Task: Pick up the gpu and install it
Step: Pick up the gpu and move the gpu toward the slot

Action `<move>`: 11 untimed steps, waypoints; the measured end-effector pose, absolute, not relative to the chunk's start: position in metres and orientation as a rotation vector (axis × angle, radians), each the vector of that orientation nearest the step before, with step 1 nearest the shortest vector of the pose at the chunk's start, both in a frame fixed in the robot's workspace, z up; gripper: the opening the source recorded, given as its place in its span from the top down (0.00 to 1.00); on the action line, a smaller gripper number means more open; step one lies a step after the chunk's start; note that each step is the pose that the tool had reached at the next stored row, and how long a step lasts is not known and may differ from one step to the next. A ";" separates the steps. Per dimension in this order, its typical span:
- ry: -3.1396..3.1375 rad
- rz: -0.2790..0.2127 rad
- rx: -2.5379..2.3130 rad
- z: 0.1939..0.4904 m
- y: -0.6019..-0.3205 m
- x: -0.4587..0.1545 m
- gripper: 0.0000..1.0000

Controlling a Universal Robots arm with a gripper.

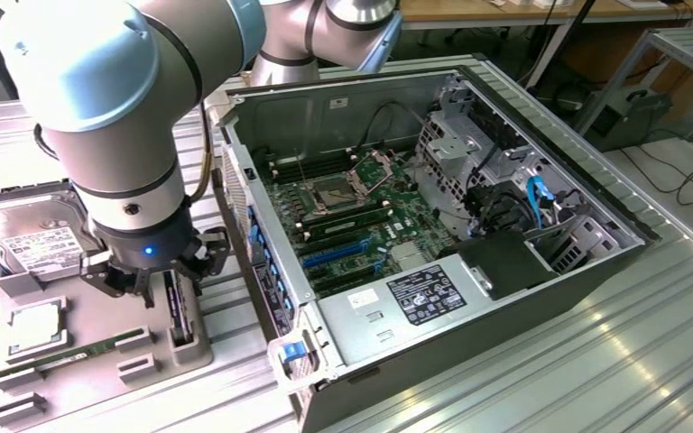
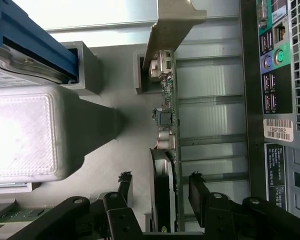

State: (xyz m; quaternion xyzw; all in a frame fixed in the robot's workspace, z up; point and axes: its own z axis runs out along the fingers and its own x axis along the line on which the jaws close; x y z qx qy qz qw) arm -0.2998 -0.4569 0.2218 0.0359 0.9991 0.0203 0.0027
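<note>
Finds, in the exterior view, the arm reaching down over a grey holder on the table, at the exterior view's left of the open computer case. Places the end effector low over the holder, directly above the gpu, which stands on edge in a narrow slot on the side of the holder nearest the case. Records a hard drive with a white label, a square processor chip and a green memory stick elsewhere on the same holder, all apart from the end effector. Notes the motherboard exposed inside the case, with blue expansion slots showing. Confirms, in the wrist view, the gpu seen edge-on, upright in the holder, its silver bracket at the end away from the camera. Finds the end effector set wide, straddling the card, one of the black fingers on each face. Sees a gap between each finger and the card; no contact visible, card not gripped. Notes the rear panel of the case, with ports and a barcode label, just beyond the holder.
</note>
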 end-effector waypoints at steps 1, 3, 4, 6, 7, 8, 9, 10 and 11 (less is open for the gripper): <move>3.134 0.064 0.113 0.222 -0.457 -0.300 0.43; 3.133 0.064 0.113 0.222 -0.457 -0.300 0.44; 3.134 0.064 0.113 0.222 -0.457 -0.300 0.51; 3.134 0.063 0.113 0.222 -0.457 -0.300 0.51; 3.134 0.064 0.113 0.222 -0.457 -0.300 0.51; 3.134 0.064 0.113 0.222 -0.457 -0.300 0.51; 3.134 0.064 0.113 0.222 -0.457 -0.300 0.51; 3.133 0.064 0.113 0.222 -0.457 -0.300 0.51; 3.133 0.064 0.113 0.222 -0.457 -0.300 0.53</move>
